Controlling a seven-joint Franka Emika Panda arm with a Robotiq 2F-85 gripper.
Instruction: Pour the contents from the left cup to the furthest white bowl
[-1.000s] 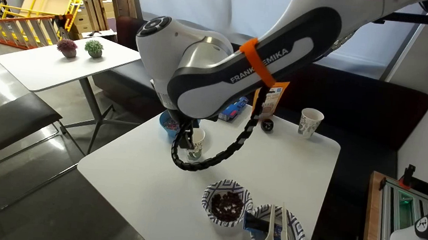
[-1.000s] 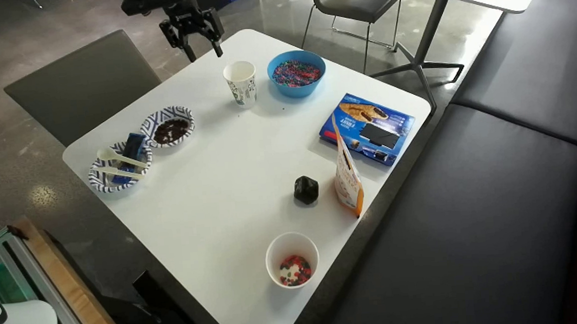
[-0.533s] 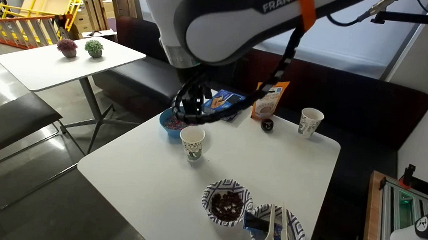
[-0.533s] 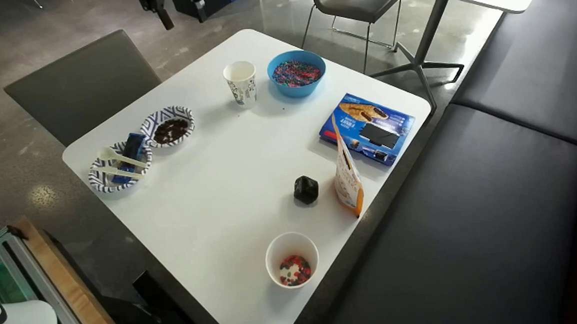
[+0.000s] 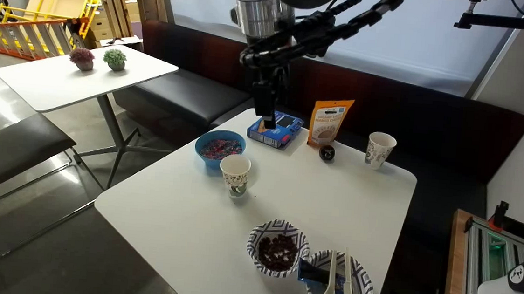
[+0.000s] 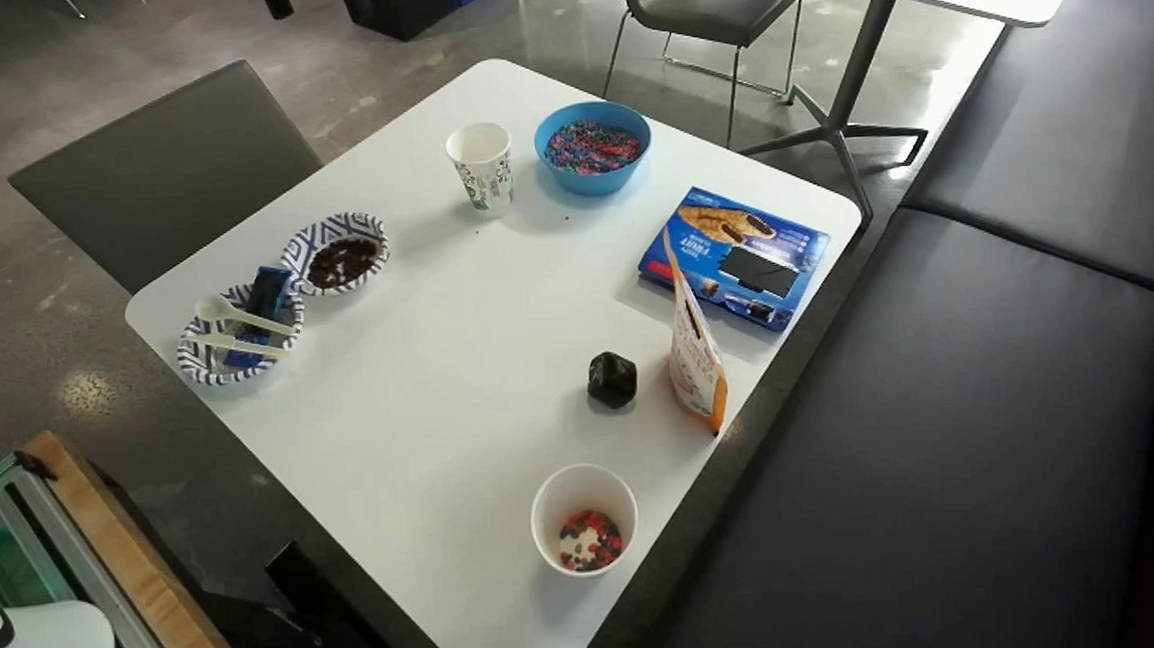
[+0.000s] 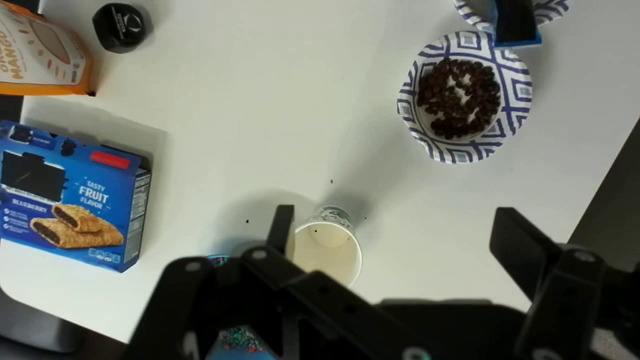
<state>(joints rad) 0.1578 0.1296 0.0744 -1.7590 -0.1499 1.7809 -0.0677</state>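
The left cup, a whitish patterned tapered cup, stands upright beside the blue bowl in both exterior views (image 5: 235, 177) (image 6: 485, 174). In the wrist view the left cup (image 7: 332, 250) shows a pale inside with a few dark specks; one finger covers part of its rim. The furthest white bowl, with a blue-patterned rim and dark brown pieces inside, shows in both exterior views (image 5: 301, 243) (image 6: 304, 249) and in the wrist view (image 7: 516, 95). My gripper (image 7: 395, 225) is open and empty, its fingers wide apart. It hangs well above the table in an exterior view (image 5: 268, 115).
A blue bowl (image 5: 201, 154) of colourful bits stands by the cup. A blue box (image 6: 733, 254), an orange pouch (image 6: 697, 362), a black cap (image 6: 613, 380) and a cup with red and dark candies (image 6: 582, 484) stand along one side. A patterned bowl (image 5: 363, 286) holds utensils and a packet.
My open gripper has risen away from the left cup and moved toward the patterned bowls, nearly leaving the top of an exterior view. The cups and bowls have not moved.
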